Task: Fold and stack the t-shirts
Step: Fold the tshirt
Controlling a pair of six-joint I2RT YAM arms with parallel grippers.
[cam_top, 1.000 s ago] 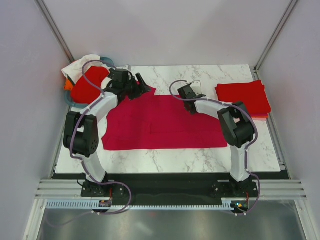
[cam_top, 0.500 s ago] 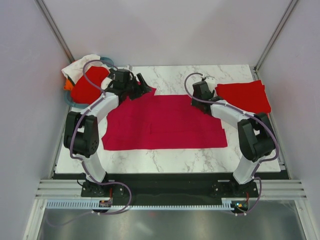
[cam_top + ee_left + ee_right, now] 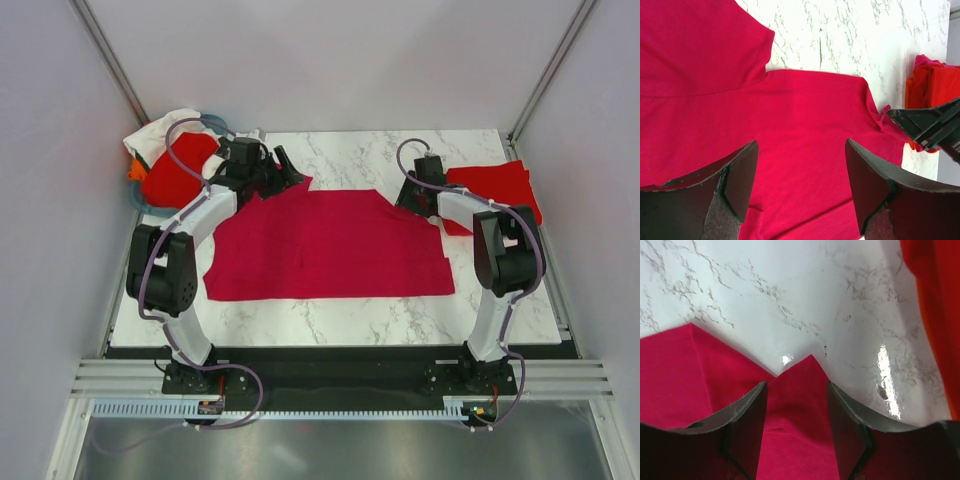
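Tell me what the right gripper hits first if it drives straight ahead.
Likely the pointed corner of the crimson t-shirt, lying inside the open right gripper; past it, only marble table. Depth unclear.

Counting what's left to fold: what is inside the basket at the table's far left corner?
A bunched red t-shirt, white cloth behind it and an orange scrap at the edge of the basket. Anything beneath them is covered.

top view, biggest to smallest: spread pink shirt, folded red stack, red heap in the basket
1. spread crimson-pink shirt, clearly largest
2. folded red stack
3. red heap; both are partly hidden
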